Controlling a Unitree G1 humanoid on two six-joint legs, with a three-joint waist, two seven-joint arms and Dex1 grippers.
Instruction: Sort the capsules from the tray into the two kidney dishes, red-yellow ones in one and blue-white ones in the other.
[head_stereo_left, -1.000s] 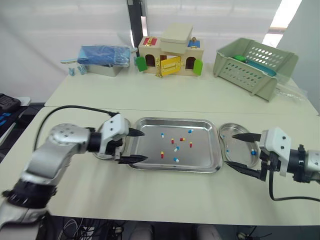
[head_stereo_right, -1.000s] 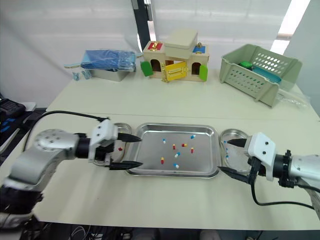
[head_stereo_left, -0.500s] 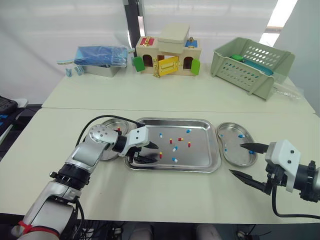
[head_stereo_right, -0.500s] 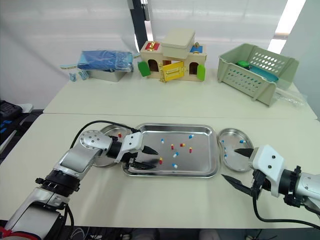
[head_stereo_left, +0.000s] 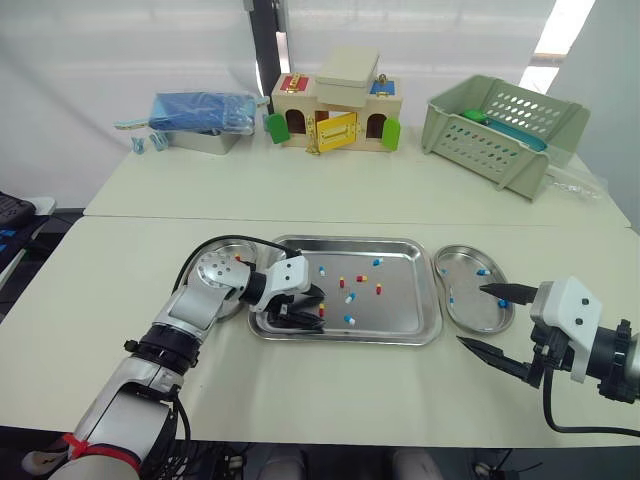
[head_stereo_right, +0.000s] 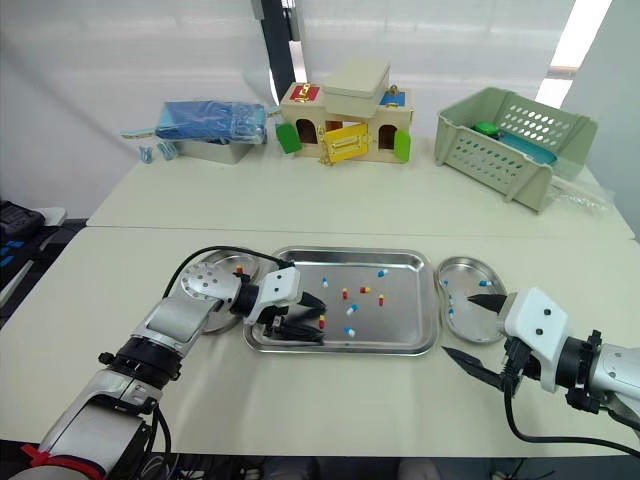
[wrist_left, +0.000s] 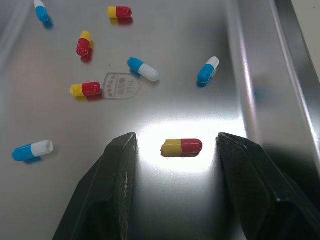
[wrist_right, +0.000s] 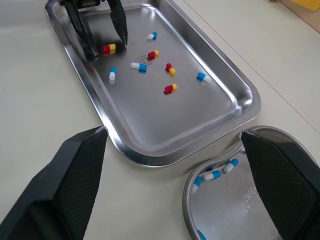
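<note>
Tray (wrist_right: 150, 125) – four red-yellow capsules (wrist_left: 86, 89), four blue-white (wrist_left: 142, 69); left jaws spread astride one red-yellow (wrist_left: 181, 147) (right jaws spread).

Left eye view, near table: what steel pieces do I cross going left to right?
left kidney dish → tray → right kidney dish
</note>
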